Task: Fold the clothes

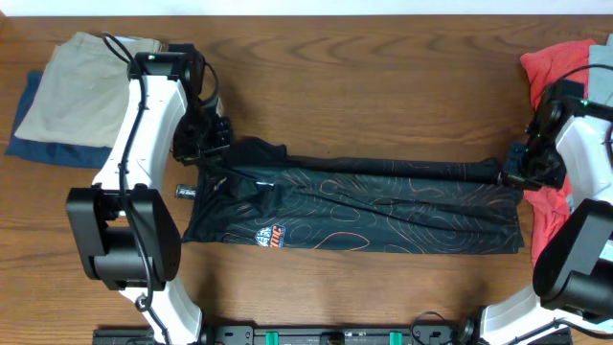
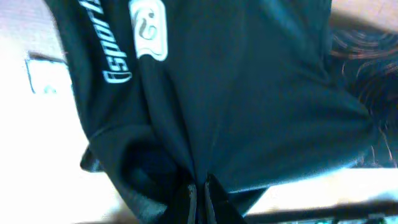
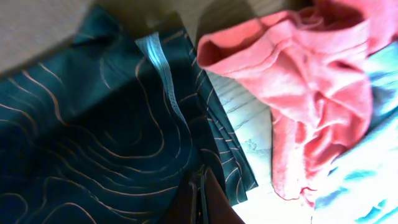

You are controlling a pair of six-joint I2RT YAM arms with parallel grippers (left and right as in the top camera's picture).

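Your left gripper (image 2: 200, 191): fingers pressed together, pinching a bunch of black fabric at the left end of the jersey (image 1: 364, 206), close to its white logos. Your right gripper (image 3: 202, 186): fingers clamped tight on the jersey's right edge. The jersey lies lengthwise on the wooden table (image 1: 383, 86). Its far edge forms a narrow band running from one gripper to the other. A crumpled red cloth (image 3: 298, 74) touches the jersey's right end. A folded beige garment (image 1: 72, 86) sits on a blue one (image 1: 29, 144), well beyond the jersey's left end.

A folded beige garment (image 1: 77, 86) lies on a dark blue one (image 1: 27, 146) at the wooden table's (image 1: 383, 67) left, a coral-red cloth (image 1: 560, 59) at its right.
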